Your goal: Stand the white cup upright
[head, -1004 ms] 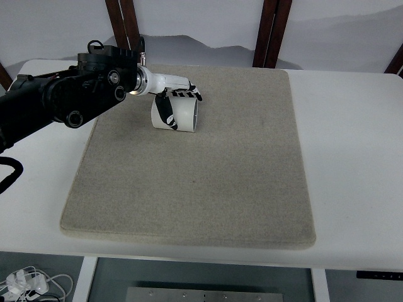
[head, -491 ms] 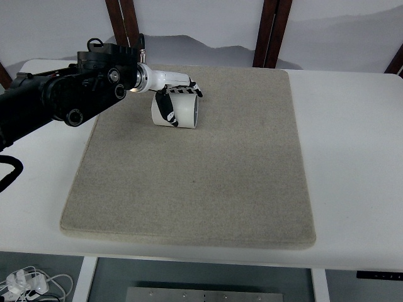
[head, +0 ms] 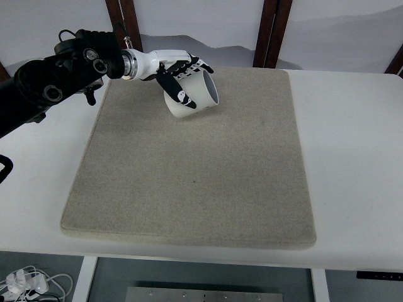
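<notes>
Fingers [head: 186,66] of the robot's left hand [head: 170,66] are wrapping around the white cup [head: 192,94], thumb pressing one side of the wall and the other digits curling over the top, a clamp that is letting the wrist turn the cup without it slipping. Cup is being held at the far left part of the grey mat [head: 189,176], tilted with its open mouth facing up and to the right, neither lying flat nor standing. Whether its lower edge is touching the mat or hanging just above it cannot be told from this angle. The left arm [head: 56,78] is reaching in from the left edge across the white table [head: 352,157], placing the hand high on the cup so the base is free to swing down. The tilt suggests the righting step is partway through, with setting the base square on the mat and letting go not yet done. No right arm is showing anywhere.
</notes>
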